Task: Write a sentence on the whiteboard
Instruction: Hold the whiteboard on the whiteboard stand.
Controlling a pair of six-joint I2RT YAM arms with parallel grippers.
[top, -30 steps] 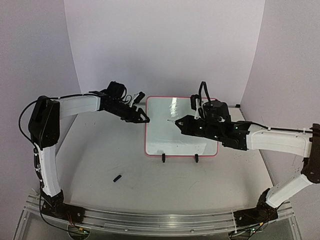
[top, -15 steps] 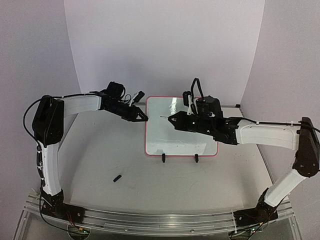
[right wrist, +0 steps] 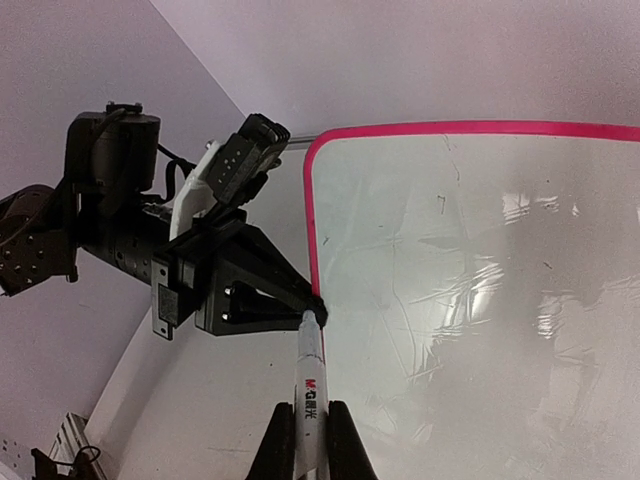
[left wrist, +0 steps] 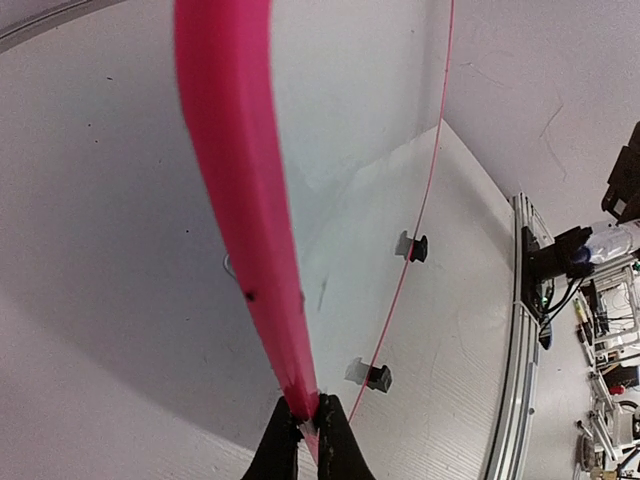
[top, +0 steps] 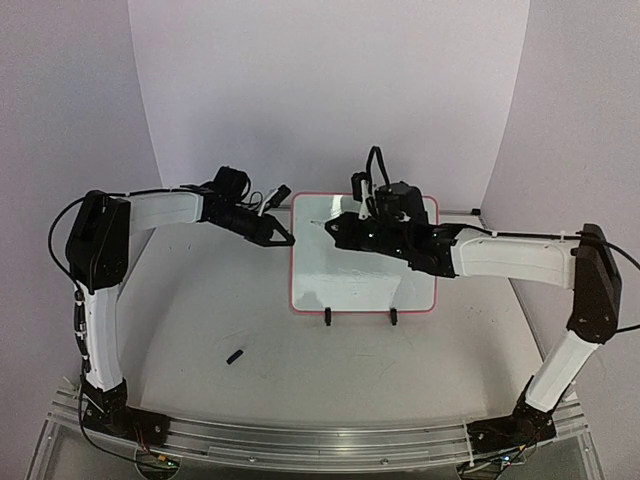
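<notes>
Pinching the left rim of the whiteboard (top: 350, 285), the left tool (left wrist: 302, 420) holds it standing on the bench (top: 220, 310); the right tool (right wrist: 305, 425), clenched on a marker (right wrist: 310, 365), aims the tip leftward at its upper-left area, beside that rim.

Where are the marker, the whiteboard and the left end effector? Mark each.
Marker (right wrist: 309, 388): right wrist view, white barrel.
Whiteboard (top: 345, 285): top external view, bare white face.
Left end effector (left wrist: 307, 406): left wrist view, between its fingertips.
</notes>
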